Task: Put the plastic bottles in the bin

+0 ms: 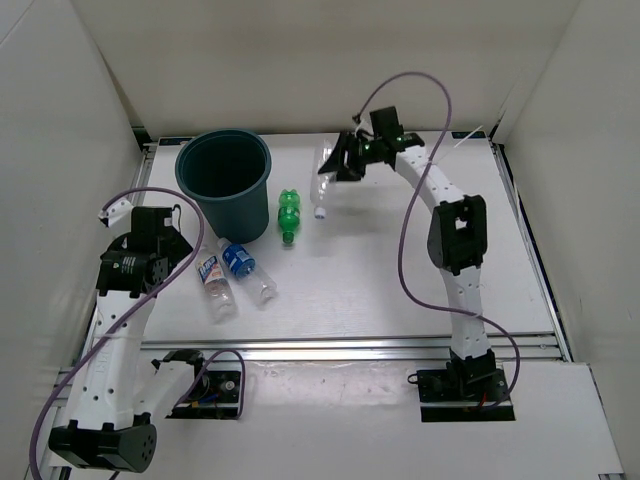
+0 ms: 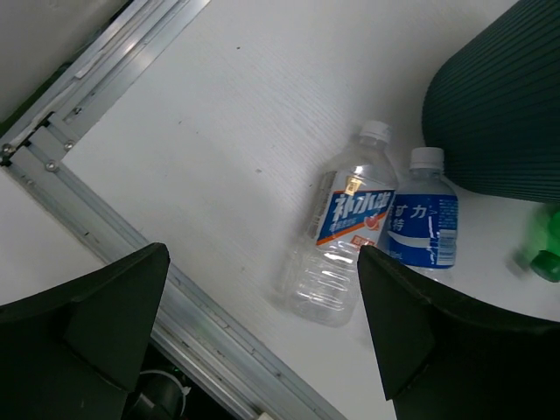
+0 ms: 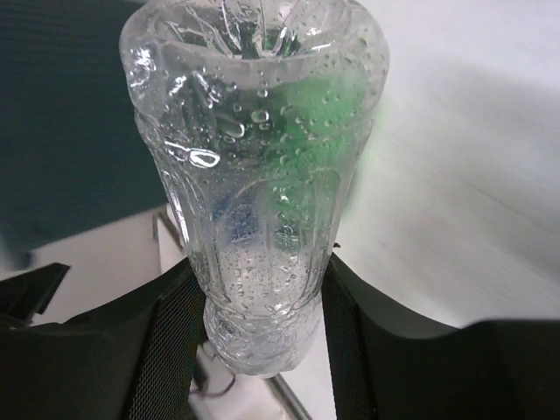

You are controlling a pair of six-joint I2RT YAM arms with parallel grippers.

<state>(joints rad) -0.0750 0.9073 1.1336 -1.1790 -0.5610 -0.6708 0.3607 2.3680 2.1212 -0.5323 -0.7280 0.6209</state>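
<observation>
Step in hand: moving the first bottle to the bin. The right gripper [image 3: 262, 337] pinches an unlabelled clear bottle [image 1: 321, 178], its fingers pressed against the bottle's sides. The right wrist view shows droplets on the inside of the bottle wall. From above, the bottle sits over the far part of the table with its white cap toward the near side, right of the bin [image 1: 190, 165] and apart from its rim. It looks lifted off the surface, though I cannot be sure.

The bin is dark teal and upright. Its interior is dark, and no bottle is visible in it.

The left gripper [image 2: 262, 262] has its fingers spread wide and holds nothing; it hovers over the table near the aluminium rail [image 2: 105, 232]. Ahead of it, the white-labelled bottle [image 2: 346, 223] and the blue-labelled bottle [image 2: 424, 227] lie side by side, touching or nearly so, with their caps toward the bin. The green bottle [image 1: 289, 215] lies just beside the bin's base, between the bin and the held bottle.

Progress, as I judge it: none of the four bottles is in the bin, and three are on the table.

Next move: the right arm should carry its bottle left until it is over the bin mouth, high enough to clear the thick rim, and then open its fingers. The mouth is far wider than the bottle, so alignment is forgiving. The left arm looks placed for the white-labelled bottle — it would need to descend with its fingers straddling the body.
</observation>
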